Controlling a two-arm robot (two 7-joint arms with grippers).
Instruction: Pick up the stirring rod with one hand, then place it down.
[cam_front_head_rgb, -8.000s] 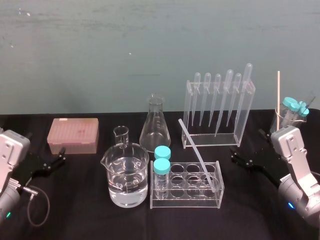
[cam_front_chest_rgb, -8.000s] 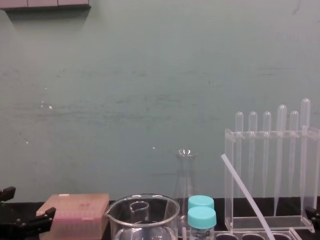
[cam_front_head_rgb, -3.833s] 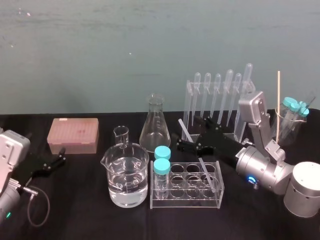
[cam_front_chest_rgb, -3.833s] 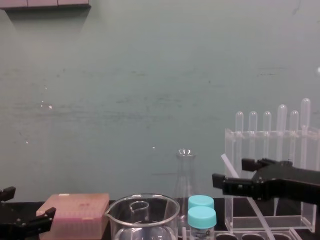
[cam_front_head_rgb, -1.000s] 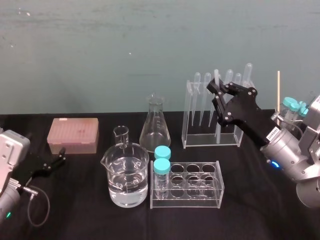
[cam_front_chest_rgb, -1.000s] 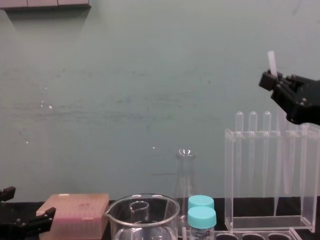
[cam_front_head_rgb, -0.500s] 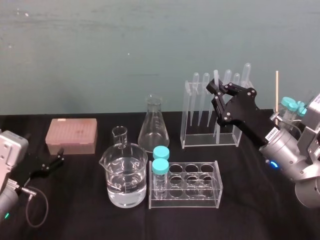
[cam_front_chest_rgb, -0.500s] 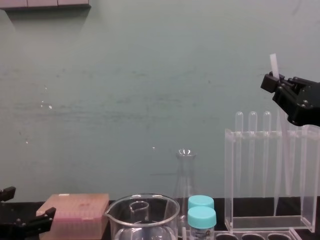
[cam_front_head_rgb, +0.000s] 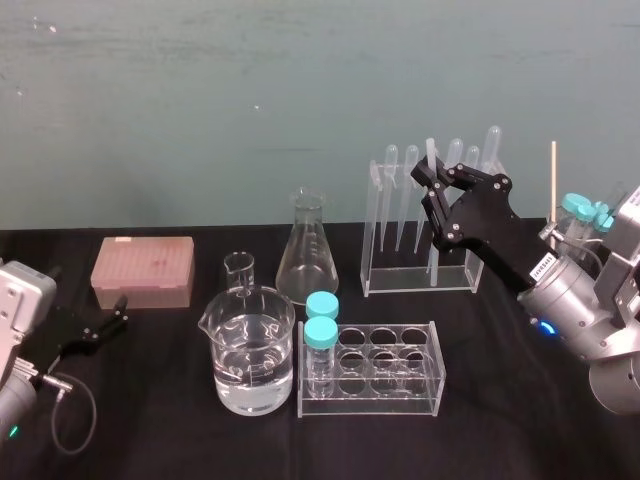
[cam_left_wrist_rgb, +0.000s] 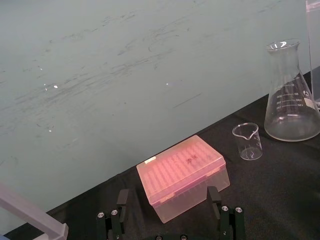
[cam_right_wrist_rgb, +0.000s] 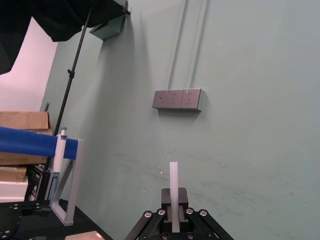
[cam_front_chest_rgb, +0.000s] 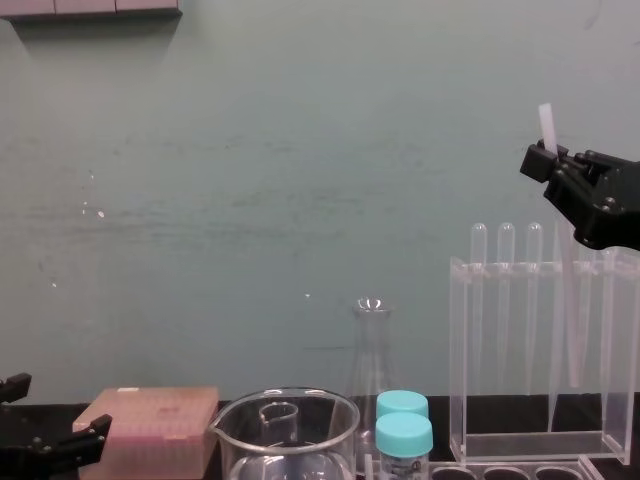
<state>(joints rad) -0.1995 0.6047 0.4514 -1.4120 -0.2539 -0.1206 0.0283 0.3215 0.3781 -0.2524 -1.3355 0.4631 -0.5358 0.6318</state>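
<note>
The stirring rod (cam_front_head_rgb: 431, 152) is a thin translucent-white stick that hangs nearly upright above the table, in front of the clear pipette rack (cam_front_head_rgb: 420, 240). My right gripper (cam_front_head_rgb: 432, 180) is shut on it near its upper end. A short piece sticks out above the fingers. In the chest view the stirring rod (cam_front_chest_rgb: 569, 320) hangs down from the right gripper (cam_front_chest_rgb: 546, 165), with its lower end in the air. The right wrist view shows the stirring rod (cam_right_wrist_rgb: 173, 187) clamped between the fingers (cam_right_wrist_rgb: 165, 220). My left gripper (cam_front_head_rgb: 100, 330) rests open at the table's left edge.
A water-filled beaker (cam_front_head_rgb: 248, 350), a small beaker (cam_front_head_rgb: 240, 270) and a conical flask (cam_front_head_rgb: 302, 250) stand mid-table. A tube rack (cam_front_head_rgb: 390, 385) holds two blue-capped vials. A pink tip box (cam_front_head_rgb: 145, 270) sits at the left. A beaker of capped tubes (cam_front_head_rgb: 580, 225) stands far right.
The stirring rod has left the tube rack. My right gripper has closed on the rod and raised it in front of the pipette rack. The left arm has stayed where it was.
</note>
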